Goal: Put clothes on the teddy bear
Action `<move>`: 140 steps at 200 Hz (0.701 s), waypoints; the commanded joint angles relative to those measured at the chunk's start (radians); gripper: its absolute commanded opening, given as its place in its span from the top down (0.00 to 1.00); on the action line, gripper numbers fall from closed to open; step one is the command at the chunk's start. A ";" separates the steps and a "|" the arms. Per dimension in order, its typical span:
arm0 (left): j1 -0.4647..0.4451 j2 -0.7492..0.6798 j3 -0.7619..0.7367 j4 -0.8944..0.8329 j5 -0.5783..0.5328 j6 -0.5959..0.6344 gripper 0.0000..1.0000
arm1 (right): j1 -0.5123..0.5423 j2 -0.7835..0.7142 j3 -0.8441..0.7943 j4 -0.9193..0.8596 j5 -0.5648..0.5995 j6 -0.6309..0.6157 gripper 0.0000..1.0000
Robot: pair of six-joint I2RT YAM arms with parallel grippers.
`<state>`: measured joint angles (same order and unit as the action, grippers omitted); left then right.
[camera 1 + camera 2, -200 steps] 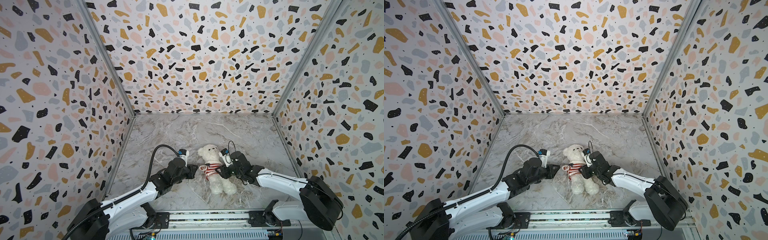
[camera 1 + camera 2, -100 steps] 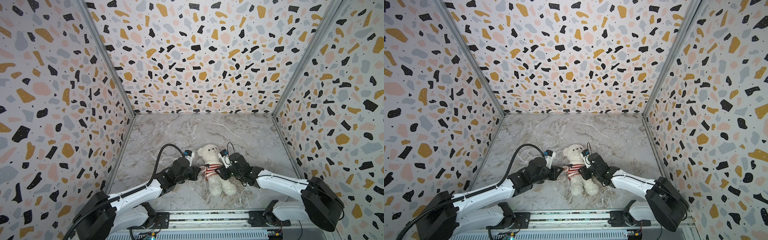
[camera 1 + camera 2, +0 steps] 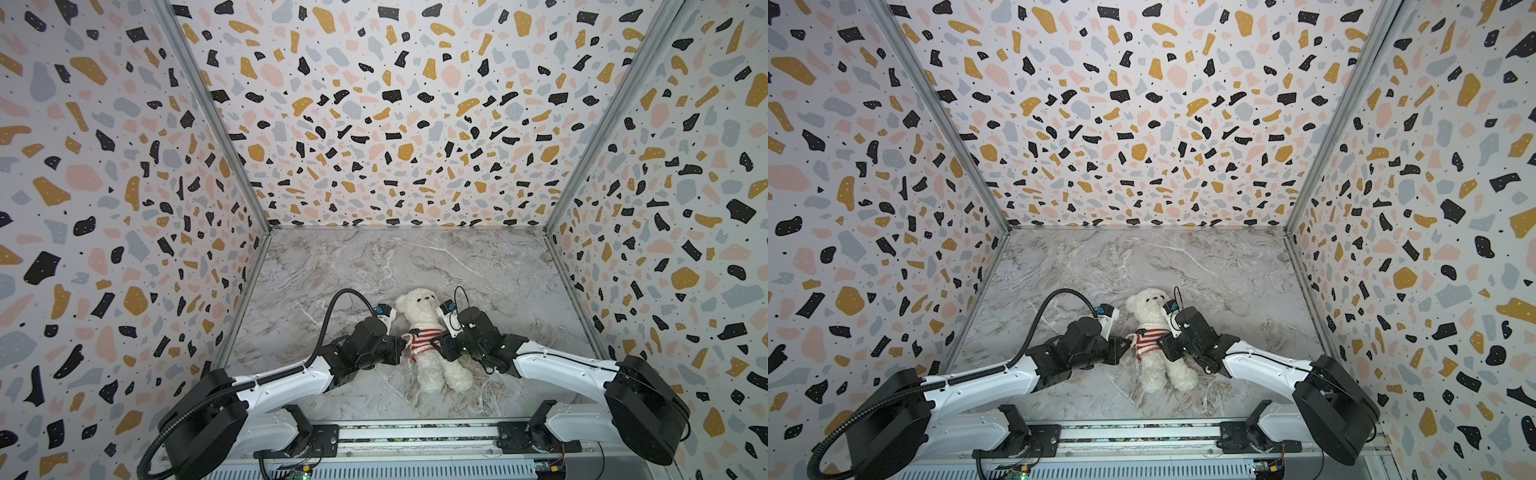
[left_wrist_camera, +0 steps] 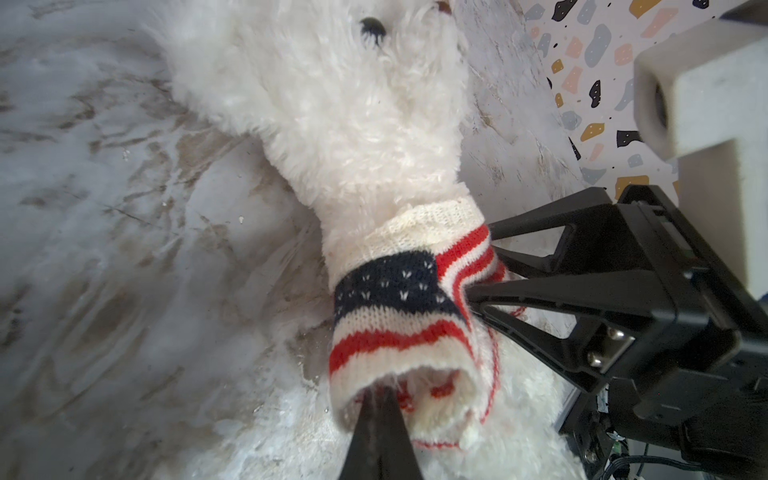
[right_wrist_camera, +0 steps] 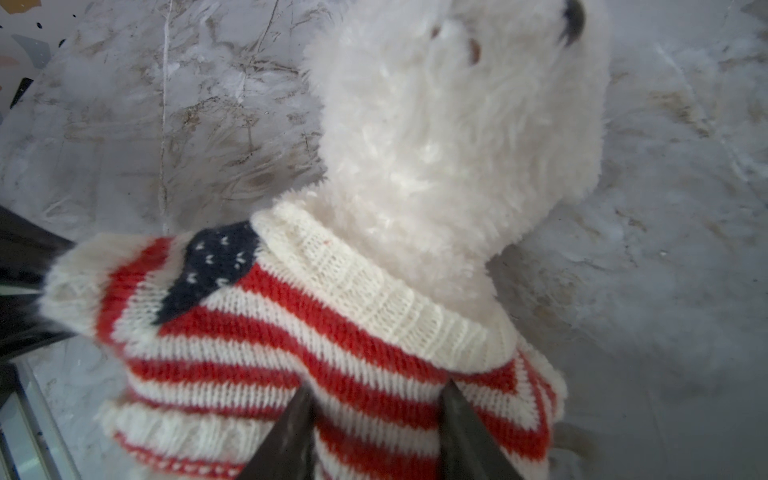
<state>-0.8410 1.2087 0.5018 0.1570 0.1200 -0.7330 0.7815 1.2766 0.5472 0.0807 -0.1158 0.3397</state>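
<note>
White teddy bear (image 3: pixel 420 320), head roughly forward

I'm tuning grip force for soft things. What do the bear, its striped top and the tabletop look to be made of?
Teddy bear: white plush, probably synthetic; long shaggy matte pile.
Knit top: yarn, wool or acrylic, can't tell; visible stitch rows, ribbed collar, fuzzy.
Tabletop: smooth marble-look surface, possibly printed laminate; grey veining, faint sheen.
</note>
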 commanded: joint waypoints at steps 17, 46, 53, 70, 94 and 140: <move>-0.004 0.031 0.067 0.048 -0.011 0.007 0.87 | 0.023 -0.004 -0.019 -0.059 0.019 -0.005 0.54; -0.003 0.062 0.066 0.081 -0.015 -0.015 0.76 | 0.030 -0.004 -0.023 -0.059 0.026 -0.003 0.54; -0.003 0.070 0.062 0.088 -0.013 -0.023 0.76 | 0.031 -0.006 -0.024 -0.059 0.028 -0.003 0.54; -0.003 0.080 0.044 0.115 -0.021 -0.045 0.76 | 0.032 -0.004 -0.024 -0.060 0.028 -0.003 0.54; -0.010 0.078 0.010 0.137 -0.026 -0.069 0.76 | 0.032 -0.006 -0.022 -0.060 0.034 -0.004 0.54; -0.026 0.102 -0.026 0.192 -0.017 -0.104 0.74 | 0.039 -0.004 -0.023 -0.059 0.039 -0.003 0.54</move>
<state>-0.8555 1.2911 0.4934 0.2836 0.1020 -0.8101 0.8085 1.2762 0.5442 0.0830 -0.0841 0.3389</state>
